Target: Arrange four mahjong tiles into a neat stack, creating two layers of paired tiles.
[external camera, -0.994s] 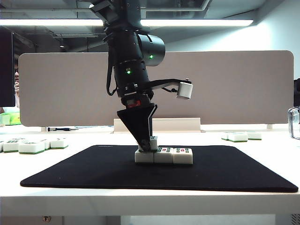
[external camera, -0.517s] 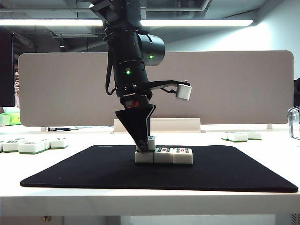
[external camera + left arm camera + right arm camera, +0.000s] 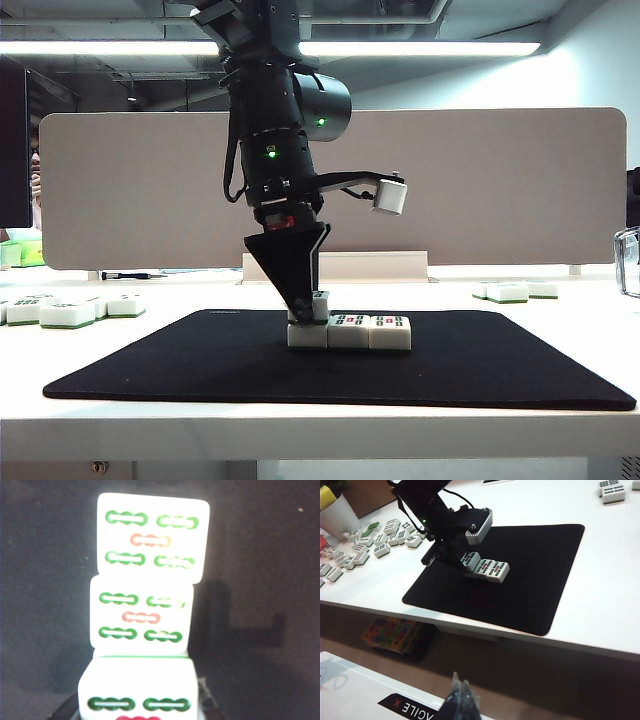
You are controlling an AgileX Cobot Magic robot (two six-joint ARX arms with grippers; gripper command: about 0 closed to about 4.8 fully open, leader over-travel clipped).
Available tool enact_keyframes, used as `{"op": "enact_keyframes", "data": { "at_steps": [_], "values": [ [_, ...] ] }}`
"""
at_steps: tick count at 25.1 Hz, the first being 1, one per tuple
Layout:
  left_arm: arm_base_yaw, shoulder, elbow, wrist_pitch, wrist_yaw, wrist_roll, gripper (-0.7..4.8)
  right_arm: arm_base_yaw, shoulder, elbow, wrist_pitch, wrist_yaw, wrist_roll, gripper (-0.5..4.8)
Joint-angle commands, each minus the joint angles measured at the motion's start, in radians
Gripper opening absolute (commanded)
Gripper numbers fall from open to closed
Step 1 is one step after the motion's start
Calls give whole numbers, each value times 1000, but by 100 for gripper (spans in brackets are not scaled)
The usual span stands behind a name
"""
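A white table point(image 3: 560, 400) carries a black mat point(image 3: 200, 365) laid across its middle. Loose white-and-green tiles point(image 3: 68, 312) lie scattered by the table's left edge, and a few more point(image 3: 515, 291) sit towards its far right.

Near the middle of the mat, three of the four mahjong tiles point(image 3: 349, 332) lie face up in a straight row, touching side to side; the row's long axis runs left to right in the exterior view. There is no finished stack yet, only this bottom row.

The left arm point(image 3: 280, 130) reaches down from above onto the left end of that row. The left gripper point(image 3: 308, 305) points downward and is closed part-way around the fourth tile point(image 3: 320, 305), holding it by its sides. This held tile sits directly over the leftmost tile of the row point(image 3: 307, 335), touching it or just above it; the pictures cannot settle which. In the left wrist view the held tile point(image 3: 137, 692) fills the near edge, with the two other row tiles point(image 3: 142, 612) extending straight away from it.

The right gripper point(image 3: 461, 700) hangs off the table's front edge, well apart from the mat, its jaws together. The left arm is clearly the nearer one.
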Motion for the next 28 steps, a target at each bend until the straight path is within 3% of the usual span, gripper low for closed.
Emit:
{"op": "enact_keyframes", "data": {
  "at_steps": [1,7,10,16,20,23,28],
  "values": [
    [3,1,-1,-21,-5,-4,220,0,-11,3,9,2,-4,-1],
    [2,1,-1,-18,2,-4,221,0,-11,3,9,2,-4,-1],
    [2,1,-1,-14,1,-4,269,0,-11,3,9,2,-4,-1],
    [2,1,-1,-11,2,-9,279,0,-11,3,9,2,-4,-1],
    [-3,0,0,-3,1,-68,352,0,-11,2,10,2,-4,-1],
    [-10,-2,6,-8,-3,-74,355,0,-11,2,10,2,-4,-1],
    [-27,-2,128,-49,2,-169,355,0,-11,2,10,2,-4,-1]
  ]
}}
